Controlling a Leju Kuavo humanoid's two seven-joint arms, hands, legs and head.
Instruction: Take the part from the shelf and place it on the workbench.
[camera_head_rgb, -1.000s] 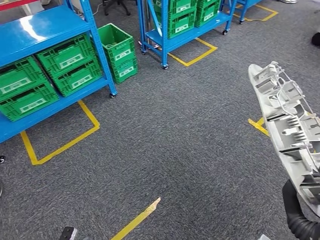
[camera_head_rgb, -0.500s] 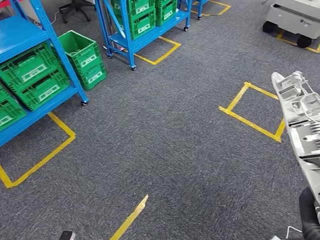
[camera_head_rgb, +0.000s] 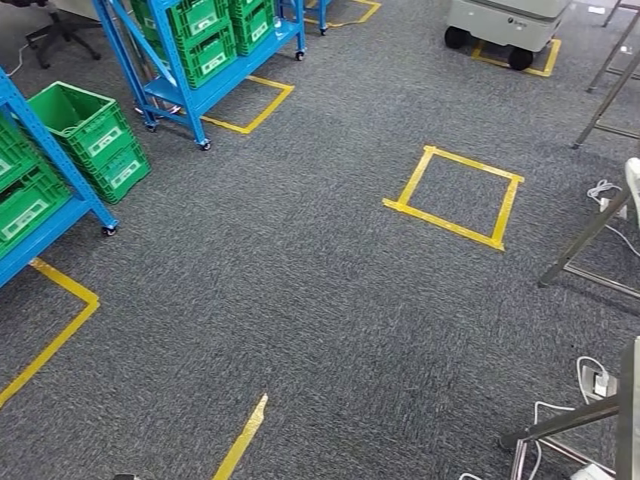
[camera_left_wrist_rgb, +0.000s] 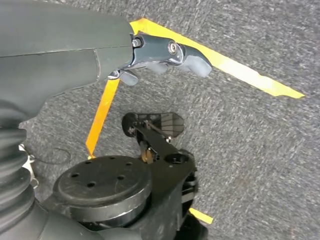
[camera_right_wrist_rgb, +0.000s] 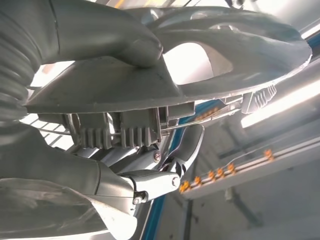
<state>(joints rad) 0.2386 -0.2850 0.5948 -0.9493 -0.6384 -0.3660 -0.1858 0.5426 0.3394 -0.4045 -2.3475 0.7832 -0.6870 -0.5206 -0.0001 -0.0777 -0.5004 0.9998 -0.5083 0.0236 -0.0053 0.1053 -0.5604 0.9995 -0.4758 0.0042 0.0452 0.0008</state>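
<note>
- Head view: grey carpet (camera_head_rgb: 317, 300) is filling the middle, crossed by yellow tape lines, with a taped square (camera_head_rgb: 455, 196) lying toward 2 o'clock.
- Blue shelves (camera_head_rgb: 198, 90) are standing at 11 o'clock, carrying green crates (camera_head_rgb: 202, 42); what is lying inside those crates cannot be told.
- One open green crate (camera_head_rgb: 90, 135) is sitting on the floor at 10 o'clock, just beside another blue rack's leg; as far as its inside is showing, nothing is lying in it.
- A pale wheeled cart (camera_head_rgb: 507, 20) is standing at 1 o'clock, and metal table legs (camera_head_rgb: 585, 240) with white cables are showing at 3 to 5 o'clock.
- A pale sliver at the 3 o'clock edge is the part (camera_head_rgb: 632, 190), barely entering the picture.
- Left wrist view: the left hand (camera_left_wrist_rgb: 158, 57) is hanging above the carpet and a yellow tape strip (camera_left_wrist_rgb: 241, 72), fingers stretched out and apart, holding nothing.
- Right wrist view: the right hand (camera_right_wrist_rgb: 124, 120) is gripping the part (camera_right_wrist_rgb: 226, 45), a long grey plastic moulding with ribs underneath; the thumb (camera_right_wrist_rgb: 102, 30) is pressing across its smooth face while the fingers (camera_right_wrist_rgb: 151, 182) are curling under its ribbed side.
</note>
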